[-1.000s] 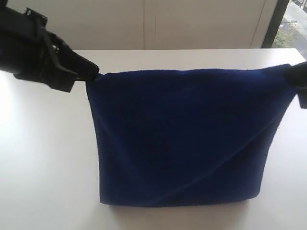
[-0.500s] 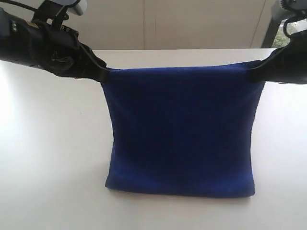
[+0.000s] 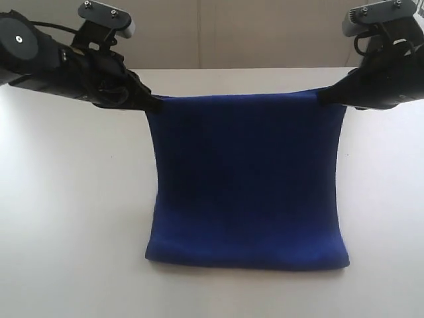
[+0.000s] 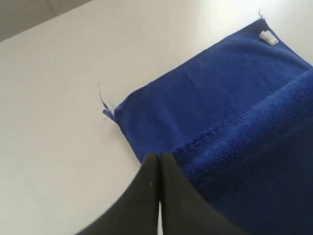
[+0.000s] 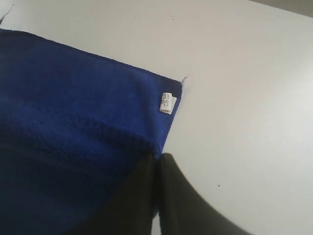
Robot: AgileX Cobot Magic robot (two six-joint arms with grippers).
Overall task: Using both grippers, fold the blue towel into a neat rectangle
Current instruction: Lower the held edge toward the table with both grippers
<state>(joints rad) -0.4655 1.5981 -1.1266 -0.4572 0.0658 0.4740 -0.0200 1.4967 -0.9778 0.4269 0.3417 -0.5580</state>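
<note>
Okay, both claws are pinched shut on cloth. The left gripper [image 3: 154, 103] has one top corner of the blue towel [image 3: 248, 179] and the right gripper [image 3: 324, 99] has the other. The held edge is stretched nearly level between them above the white table [image 3: 59, 199]. The sheet hangs down to a rounded bend resting on the tabletop, and the wrist views show a lower layer lying flat underneath.

The step looks like carrying the held edge over onto that flat layer. To do it well:
- Hold both ends at equal height with the edge taut.
- Aim each held corner at the flat corner below it; the white label [image 5: 167, 102] marks the right-side one.
- Lower first, and let go only once the cloth lies flat.

Hard to see:
- The hanging sheet hides the flat layer in the exterior view.
- The fingertips are buried in pile, so how much cloth each pinch holds is unclear.
- Both arms are cut off at the frame edges.
- Whether the bend runs square can't be told.
</note>
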